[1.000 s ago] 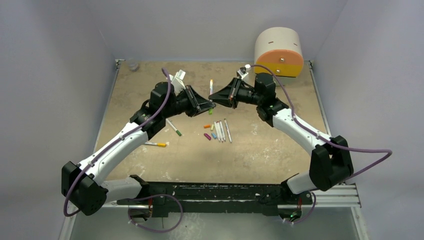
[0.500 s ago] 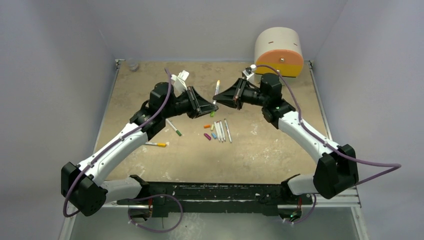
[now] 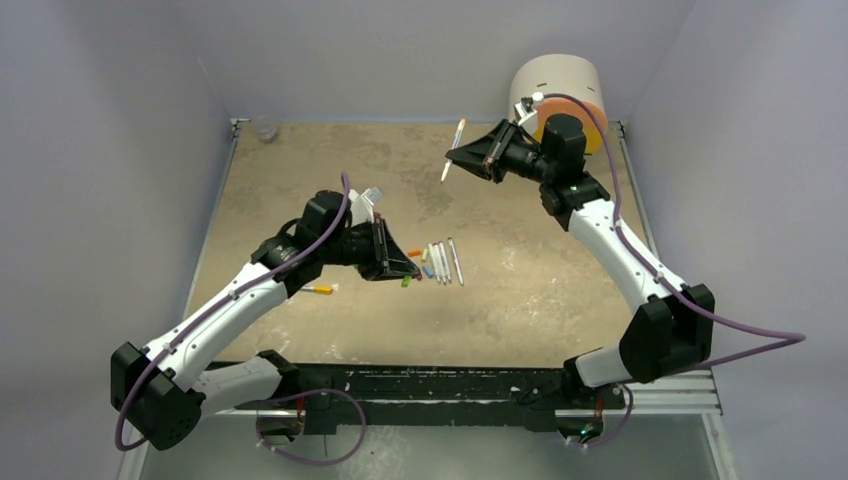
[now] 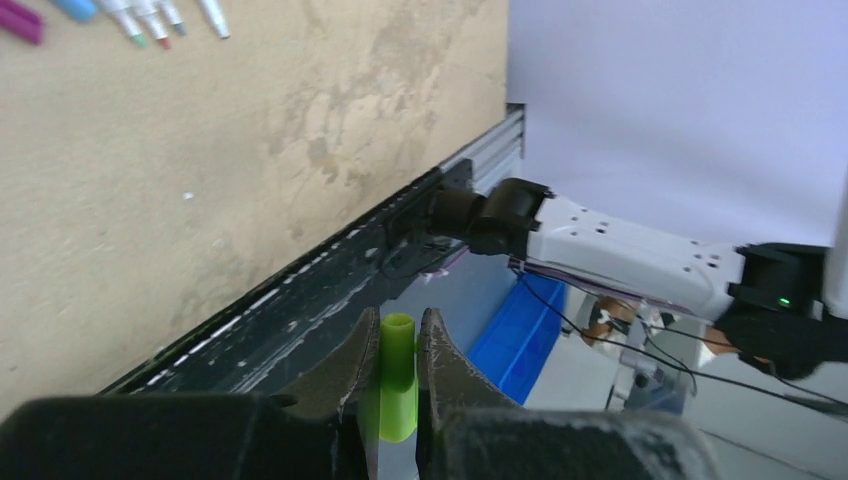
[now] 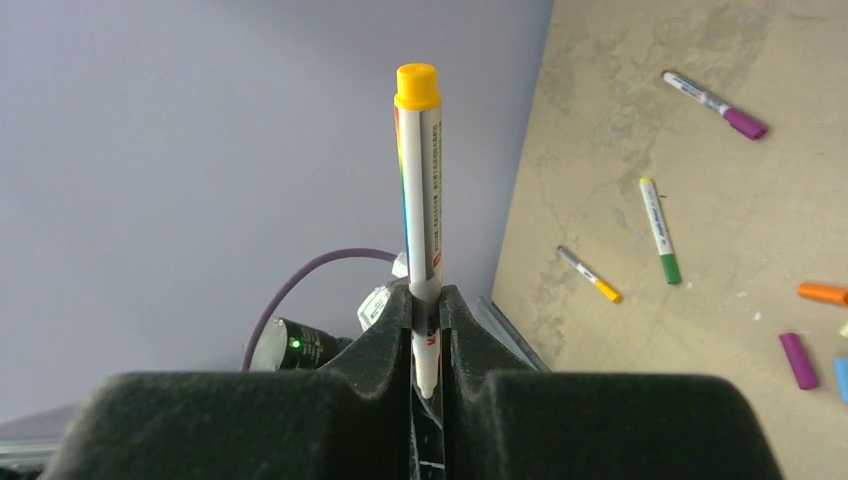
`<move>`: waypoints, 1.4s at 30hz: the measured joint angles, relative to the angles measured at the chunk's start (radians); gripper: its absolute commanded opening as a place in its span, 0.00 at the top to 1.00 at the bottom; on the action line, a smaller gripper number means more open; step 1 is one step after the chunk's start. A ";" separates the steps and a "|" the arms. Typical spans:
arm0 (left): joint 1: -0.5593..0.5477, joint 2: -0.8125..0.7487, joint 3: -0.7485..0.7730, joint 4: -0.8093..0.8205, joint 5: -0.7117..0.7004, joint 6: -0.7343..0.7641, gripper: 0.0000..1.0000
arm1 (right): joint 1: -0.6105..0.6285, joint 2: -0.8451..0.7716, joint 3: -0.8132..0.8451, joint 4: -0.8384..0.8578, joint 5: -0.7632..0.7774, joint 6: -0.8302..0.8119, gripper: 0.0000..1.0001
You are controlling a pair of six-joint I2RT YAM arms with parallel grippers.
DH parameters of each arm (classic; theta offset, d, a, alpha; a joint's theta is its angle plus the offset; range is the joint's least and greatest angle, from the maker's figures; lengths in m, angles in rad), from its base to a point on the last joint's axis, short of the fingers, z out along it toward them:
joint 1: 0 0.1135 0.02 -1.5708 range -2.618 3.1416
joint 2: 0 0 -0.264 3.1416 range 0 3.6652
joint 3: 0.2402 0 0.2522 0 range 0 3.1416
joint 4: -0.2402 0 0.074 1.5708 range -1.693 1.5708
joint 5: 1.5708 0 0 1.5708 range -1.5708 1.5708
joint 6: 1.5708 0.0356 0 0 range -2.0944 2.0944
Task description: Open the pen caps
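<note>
My left claw (image 4: 398, 330) clamps a green cap (image 4: 397, 400), right claw (image 5: 427, 300) grips its pen (image 5: 425, 180); 3 capped pens (image 5: 660, 230) wait at 9 o'clock.

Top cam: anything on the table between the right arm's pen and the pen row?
Nothing. Top view shows bare table between the held pen and the pen row.

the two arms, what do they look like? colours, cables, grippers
Both the left arm and right arm have white links with bulky black joints. A purple cable loops along each. The left gripper and right gripper are black, with two tapered fingers.
</note>
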 measured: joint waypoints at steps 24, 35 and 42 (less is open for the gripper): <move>0.000 0.093 0.006 -0.211 -0.236 0.097 1.00 | 0.043 0.231 0.088 -0.874 0.365 -0.821 1.00; 0.000 0.106 0.012 -0.211 -0.245 0.104 1.00 | 0.131 0.350 0.057 -0.841 0.428 -0.858 1.00; 0.000 0.114 0.013 -0.212 -0.246 0.104 1.00 | 0.146 0.413 0.057 -0.820 0.447 -0.872 1.00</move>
